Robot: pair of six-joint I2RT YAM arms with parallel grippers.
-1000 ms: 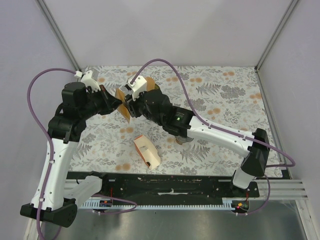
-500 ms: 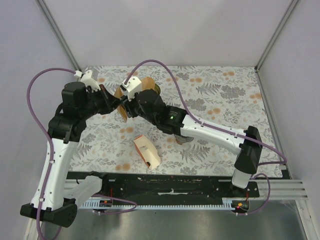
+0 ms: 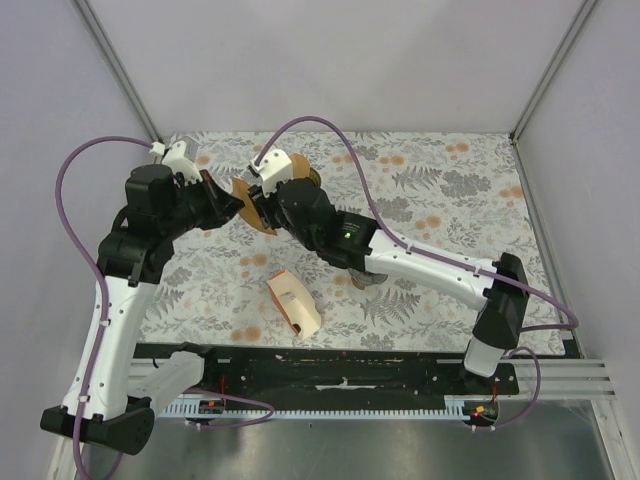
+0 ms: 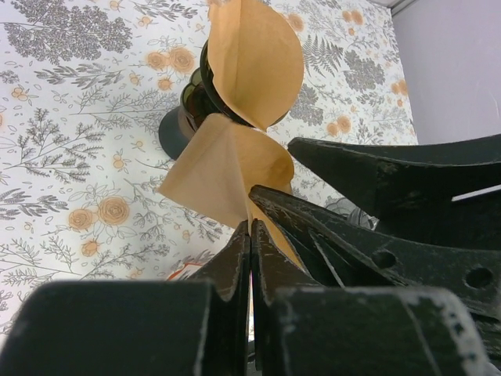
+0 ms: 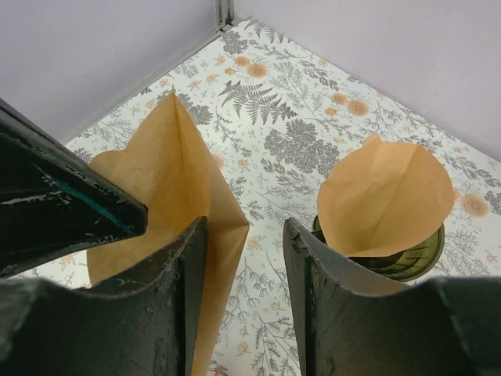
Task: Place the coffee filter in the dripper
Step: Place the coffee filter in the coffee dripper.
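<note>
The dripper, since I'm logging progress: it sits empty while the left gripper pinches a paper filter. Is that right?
Not empty: the right wrist view shows the dripper already holding an opened paper filter. The rest stands: the left gripper pinches a second filter.

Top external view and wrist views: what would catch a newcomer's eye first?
Both arms meet above the far left of the table, where the left arm pinches a brown coffee filter in shut jaws and the right arm holds open jaws beside it. Close by, a second filter already sits in the dark glass dripper.
</note>
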